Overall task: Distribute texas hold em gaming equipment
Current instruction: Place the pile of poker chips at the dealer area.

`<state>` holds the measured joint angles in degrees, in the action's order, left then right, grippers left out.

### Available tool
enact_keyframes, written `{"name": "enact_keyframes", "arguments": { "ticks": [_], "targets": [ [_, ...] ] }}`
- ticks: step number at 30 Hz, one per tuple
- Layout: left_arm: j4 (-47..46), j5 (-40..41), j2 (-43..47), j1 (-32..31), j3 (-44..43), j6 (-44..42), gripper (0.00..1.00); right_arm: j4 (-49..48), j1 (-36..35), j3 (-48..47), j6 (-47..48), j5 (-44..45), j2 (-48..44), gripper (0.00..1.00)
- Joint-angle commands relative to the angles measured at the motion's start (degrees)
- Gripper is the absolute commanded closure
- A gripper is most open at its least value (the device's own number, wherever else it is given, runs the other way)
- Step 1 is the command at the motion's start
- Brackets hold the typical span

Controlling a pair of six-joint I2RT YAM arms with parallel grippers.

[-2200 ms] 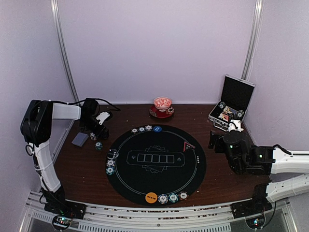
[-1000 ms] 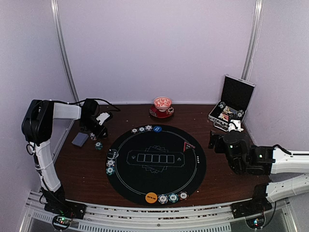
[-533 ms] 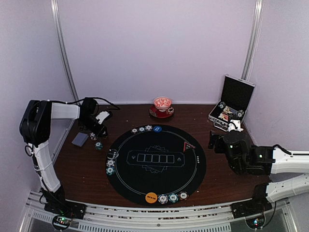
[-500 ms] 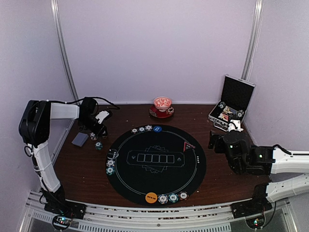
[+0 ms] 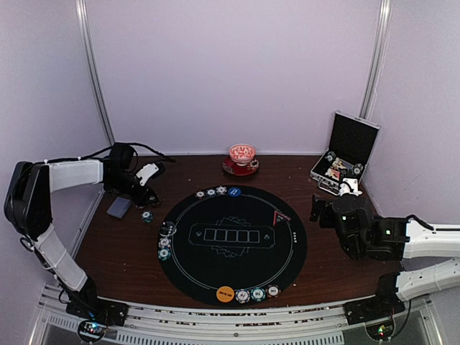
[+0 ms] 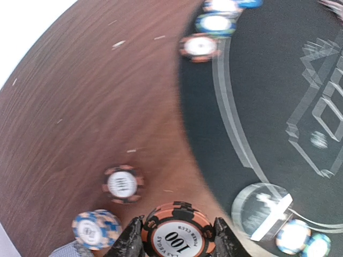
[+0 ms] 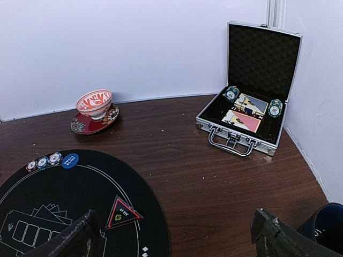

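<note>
**Left claw.** My left claw (image 6: 178, 245) is closed on the orange chip (image 6: 179, 231) marked 100. One finger sits on each side of its striped rim, and the printed face points at the wrist camera. The chip appears lifted off the surface (image 6: 80, 107), over its far left part and just outside the round black mat (image 6: 278, 80).

**Nearby items.**
- A red-and-white chip (image 6: 123, 183) and a blue chip (image 6: 96, 229) lie loose on the wood below.
- A clear disc (image 6: 261, 206) rests at the mat's edge.
- The grey-blue card deck (image 5: 118, 208) lies beside my left arm.

**Right claw.** My right claw (image 7: 172, 225) stands wide open and holds nothing. It faces the open case (image 7: 236, 140).

**Handling estimate.**
- The chip should be light, rigid and not fragile.
- Its faces look smooth, so only the rim gives purchase.
- The correct hold is across the full diameter, which is how I have it.
- Two opposed contact points form an axis, so the chip may pivot about it, and an off-centre pinch may squeeze the chip out sideways.
- Placement on the mat should be flat and low, since a dropped chip is likely to roll or bounce.
</note>
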<state>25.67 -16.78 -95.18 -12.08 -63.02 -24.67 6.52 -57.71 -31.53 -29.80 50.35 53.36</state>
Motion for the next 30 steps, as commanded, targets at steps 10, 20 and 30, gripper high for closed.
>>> {"name": "enact_keyframes", "arguments": {
  "ticks": [10,20,30],
  "targets": [
    [4.84,-9.39,21.15,-13.82,17.6,-13.62,0.68,-0.46,0.21,-0.58,0.48,0.46,0.3,0.0],
    [5.84,-7.7,27.14,-24.02,24.78,-16.11,0.67,-0.38,0.19,-0.71,0.54,0.53,0.28,0.0],
    [4.1,-6.52,23.06,-26.32,27.33,-16.92,0.67,-0.37,0.19,-0.65,0.61,0.37,0.12,0.0]
  ]
}}
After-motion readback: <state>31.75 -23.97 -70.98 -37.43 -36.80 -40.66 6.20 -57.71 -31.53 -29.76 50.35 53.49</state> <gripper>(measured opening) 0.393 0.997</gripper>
